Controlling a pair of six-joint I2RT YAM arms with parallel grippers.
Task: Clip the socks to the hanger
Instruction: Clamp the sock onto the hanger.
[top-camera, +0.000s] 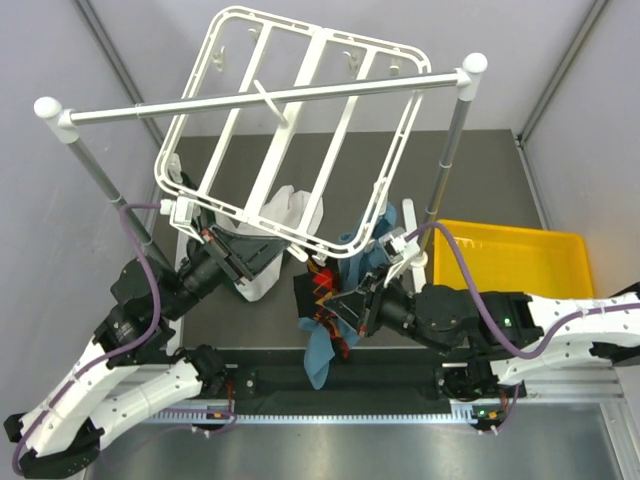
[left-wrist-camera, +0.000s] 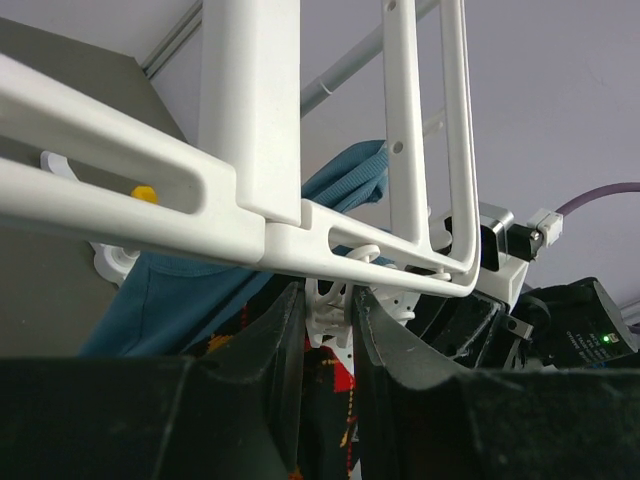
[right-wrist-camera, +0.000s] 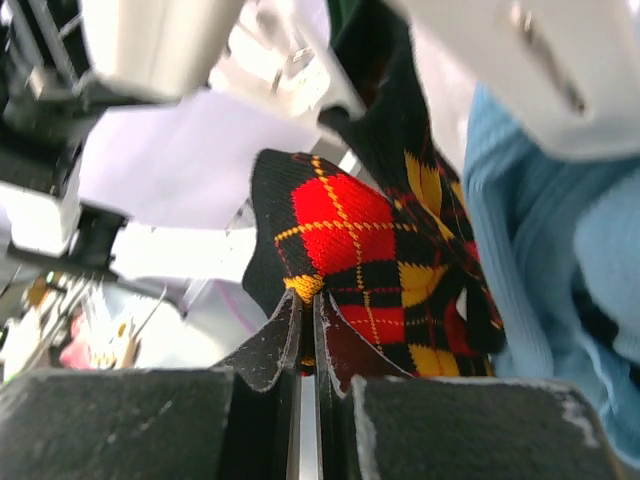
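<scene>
Bin: a yellow bin sat at the table's right side, just beyond the right arm.
Table: a dark grey top, with a pale metal strip along the near edge by the arm bases.
Room: plain pale grey walls stood close around the table.
Rail: a silver rail with white ball ends crossed above the table on two posts.
Hanger: the white hanger hung tilted on the rail, its near edge low over both grippers.
Sock: an argyle sock hung below the hanger's near-right corner, against a teal cloth dangling there.
White cloth: it hung under the hanger's middle, near the left arm.
Right gripper: its fingers were pressed together on the sock's edge.
Left gripper: its fingers were closed against a white clip under the hanger's near edge, one on each side.
Light: a green lamp glowed on the right arm.
</scene>
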